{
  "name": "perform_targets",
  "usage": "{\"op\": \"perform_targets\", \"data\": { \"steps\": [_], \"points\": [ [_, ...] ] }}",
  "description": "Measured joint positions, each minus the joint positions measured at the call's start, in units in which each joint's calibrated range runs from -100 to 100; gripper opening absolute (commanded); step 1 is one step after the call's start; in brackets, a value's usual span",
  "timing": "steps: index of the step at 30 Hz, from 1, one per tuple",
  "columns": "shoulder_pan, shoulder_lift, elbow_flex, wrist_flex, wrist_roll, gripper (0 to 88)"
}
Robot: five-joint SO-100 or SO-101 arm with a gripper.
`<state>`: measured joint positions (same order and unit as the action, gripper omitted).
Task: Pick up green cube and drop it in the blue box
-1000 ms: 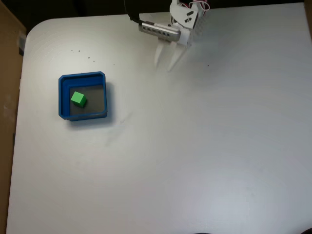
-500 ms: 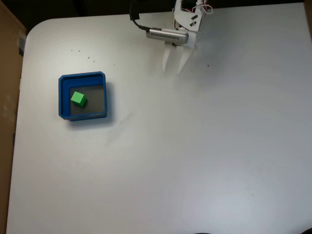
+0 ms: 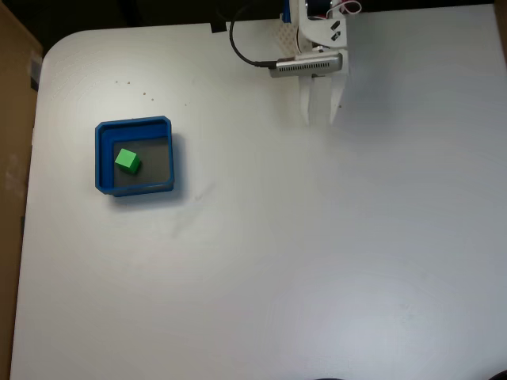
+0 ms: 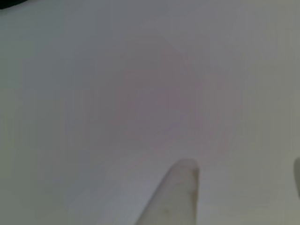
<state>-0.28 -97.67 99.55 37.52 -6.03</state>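
White laminate tabletop [image 3: 317, 261] takes up the near half of my fixed view, bare apart from faint scuffs. Further back on the left sits the shallow square blue plastic box [image 3: 101, 158] with its grey floor, and the small bright green cube [image 3: 127, 161] lies inside it, toward its left wall. I judge the drop done; nothing is left to carry. At the far edge the white two-finger gripper [image 3: 320, 119] hangs well apart from the box, its fingers [image 3: 305, 107] spread with nothing between them, which suits an arm that has no load. The other view gives me what the fixed one cannot: a close, blurred look at one pale fingertip [image 4: 176, 194] over plain tabletop, though neither box nor cube.
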Motion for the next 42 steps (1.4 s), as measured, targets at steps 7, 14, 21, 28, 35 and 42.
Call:
{"op": "perform_targets", "data": {
  "steps": [7, 14, 21, 28, 35, 42],
  "points": [
    [-2.8, 0.0, 0.0, 0.0, 0.0, 16.9],
    [-2.8, 0.0, 0.0, 0.0, 0.0, 13.3],
    [-2.8, 0.0, 0.0, 0.0, 0.0, 0.7],
    [-2.8, 0.0, 0.0, 0.0, 0.0, 0.5],
    [-2.8, 0.0, 0.0, 0.0, 0.1, 0.5],
    [-2.8, 0.0, 0.0, 0.0, 0.0, 0.5]
  ]
}}
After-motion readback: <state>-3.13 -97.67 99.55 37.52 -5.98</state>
